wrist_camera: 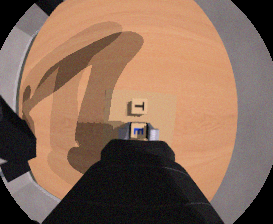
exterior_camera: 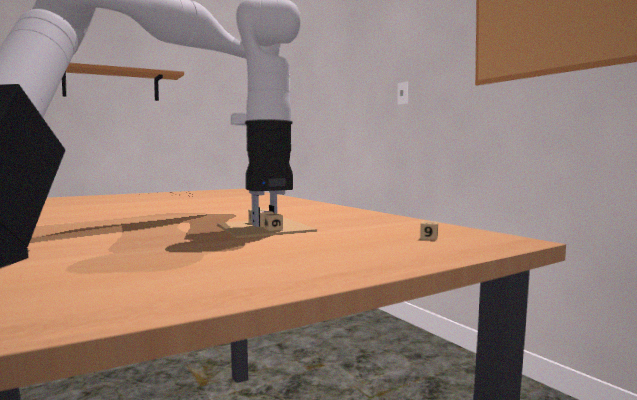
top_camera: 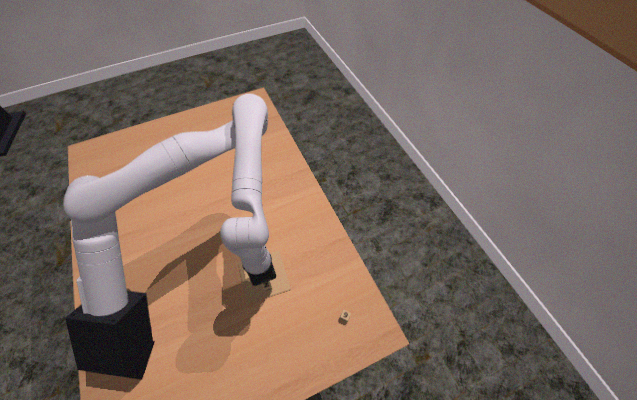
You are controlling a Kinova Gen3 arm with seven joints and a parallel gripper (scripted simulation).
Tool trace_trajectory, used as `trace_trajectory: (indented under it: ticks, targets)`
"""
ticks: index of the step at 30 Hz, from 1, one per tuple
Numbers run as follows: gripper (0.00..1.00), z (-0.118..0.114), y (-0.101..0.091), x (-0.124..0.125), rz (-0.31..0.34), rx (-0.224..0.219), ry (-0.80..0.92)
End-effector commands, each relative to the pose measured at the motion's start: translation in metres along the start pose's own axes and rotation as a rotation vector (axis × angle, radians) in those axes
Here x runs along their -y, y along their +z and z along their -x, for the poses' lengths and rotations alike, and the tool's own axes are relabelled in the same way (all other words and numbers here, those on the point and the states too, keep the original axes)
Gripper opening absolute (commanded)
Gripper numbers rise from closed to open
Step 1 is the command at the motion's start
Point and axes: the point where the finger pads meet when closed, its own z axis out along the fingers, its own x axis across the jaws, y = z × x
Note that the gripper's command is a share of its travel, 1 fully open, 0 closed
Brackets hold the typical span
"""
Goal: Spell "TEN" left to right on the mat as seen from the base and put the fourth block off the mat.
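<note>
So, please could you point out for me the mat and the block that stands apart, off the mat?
mat [top_camera: 281, 286] [exterior_camera: 299, 227] [wrist_camera: 163, 106]: top, exterior and wrist views, upper surface
lone block [top_camera: 345, 315] [exterior_camera: 428, 232]: top view, upper face; exterior view, side face marked 9
</note>
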Motion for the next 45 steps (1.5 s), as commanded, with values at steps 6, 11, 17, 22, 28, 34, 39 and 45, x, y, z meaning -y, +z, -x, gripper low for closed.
trace_trajectory:
  ticks: [6, 11, 17, 22, 28, 34, 39, 45]
  targets:
    - [0.49, -0.001, -0.001, 0.0, 0.001, -0.001, 0.0]
    - [0.61, -0.001, -0.001, 0.0, 0.001, -0.001, 0.0]
    - [0.67, -0.001, -0.001, 0.0, 0.001, -0.001, 0.0]
    - [0.79, -0.001, -0.001, 0.0, 0.001, -0.001, 0.0]
    - [0.79, -0.001, -0.001, 0.0, 0.001, -0.001, 0.0]
    - [0.79, -0.001, -0.001, 0.0, 0.001, -0.001, 0.0]
    - [0.79, -0.001, -0.008, 0.0, 0.001, -0.002, 0.0]
    - [0.79, 0.0, -0.032, 0.0, 0.001, -0.002, 0.0]
